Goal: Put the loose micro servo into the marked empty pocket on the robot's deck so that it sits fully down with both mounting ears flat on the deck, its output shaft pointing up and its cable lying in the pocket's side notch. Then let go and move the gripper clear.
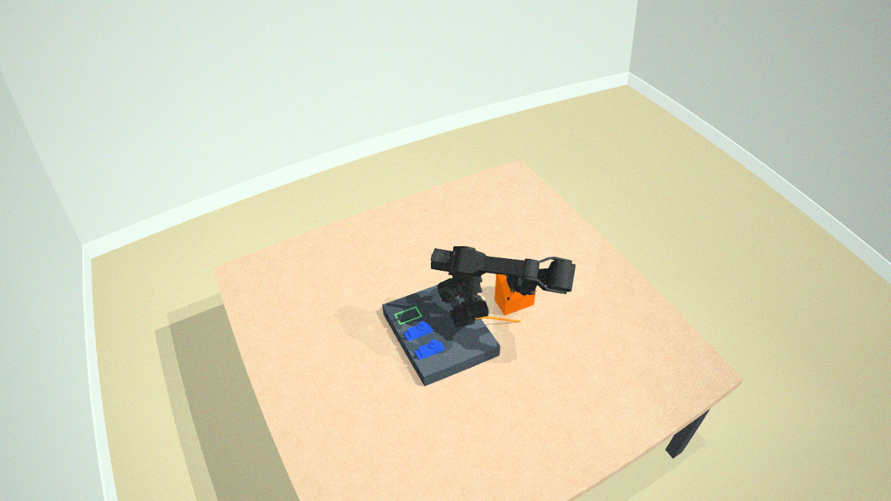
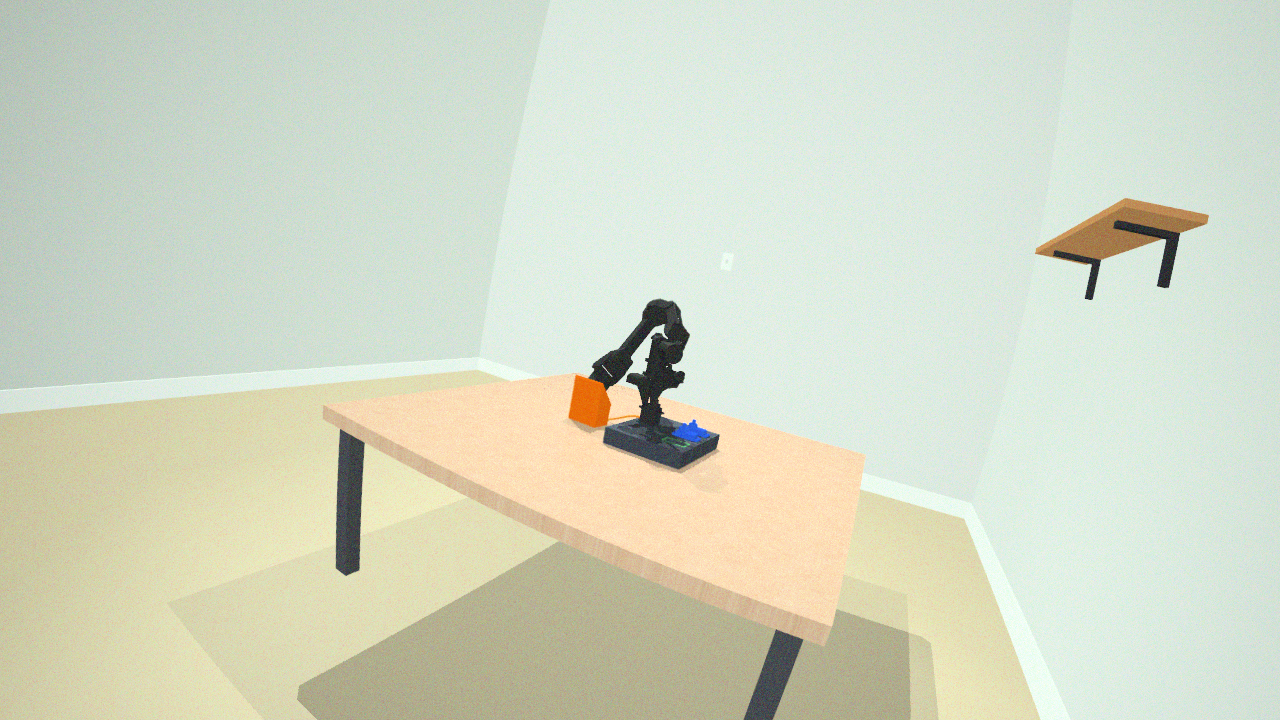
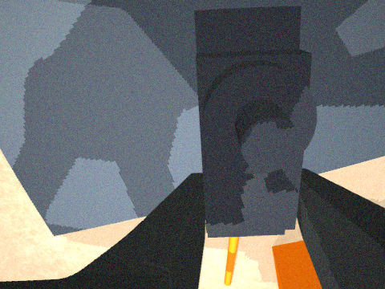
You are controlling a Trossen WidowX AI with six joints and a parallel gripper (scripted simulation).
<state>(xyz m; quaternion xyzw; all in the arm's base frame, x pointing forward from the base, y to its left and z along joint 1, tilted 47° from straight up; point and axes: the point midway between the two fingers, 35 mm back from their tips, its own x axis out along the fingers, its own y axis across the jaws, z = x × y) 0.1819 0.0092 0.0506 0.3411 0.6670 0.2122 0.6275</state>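
Note:
The loose servo (image 1: 459, 317) (image 2: 650, 415) (image 3: 224, 160) is dark grey and stands on the deck (image 1: 463, 362) (image 2: 640, 445) (image 3: 100, 120), output shaft up. Its orange cable (image 1: 500, 320) (image 2: 623, 417) (image 3: 230, 261) runs out past the deck's edge towards the arm's base. My gripper (image 2: 650, 408) (image 3: 248, 183) points down and is shut on the servo, one finger against each long side. In the top and exterior views the fingers hide much of the servo. The marked pocket (image 1: 408, 316) (image 2: 677, 442), outlined in green, is empty near the deck's far corner from the cable.
Two blue servos (image 1: 418, 330) (image 1: 429, 349) (image 2: 691, 431) sit in a row beside the marked pocket. The orange block (image 1: 516, 303) (image 2: 588, 402) (image 3: 297, 265) is the arm's base, just off the deck. The deck lies on a wooden table (image 1: 560, 386) (image 2: 537, 483).

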